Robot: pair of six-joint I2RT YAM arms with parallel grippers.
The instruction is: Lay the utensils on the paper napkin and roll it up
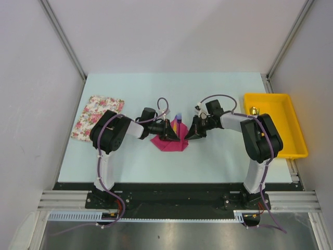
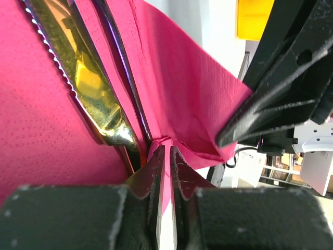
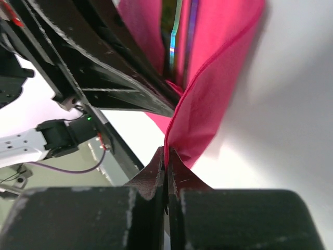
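While right hand (image 3: 166,152) pinches napkin (image 3: 210,112), tray (image 1: 283,133) apart

We find the paper napkin (image 1: 167,144) mid-way across the table (image 1: 130,161), between left gripper (image 1: 172,135) and right gripper (image 1: 189,135). The fork (image 1: 178,120) and knife (image 2: 88,78) lie on it; cloth (image 1: 98,117) far left, tray (image 1: 276,131) far right.

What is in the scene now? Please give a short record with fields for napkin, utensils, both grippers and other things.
napkin: magenta paper napkin, mid-table, partly folded
utensils: purple fork, tines poking out at far side; gold utensil lying on the napkin
left gripper: shut on a napkin fold
right gripper: shut on the napkin edge
other: floral cloth at left; yellow tray at right
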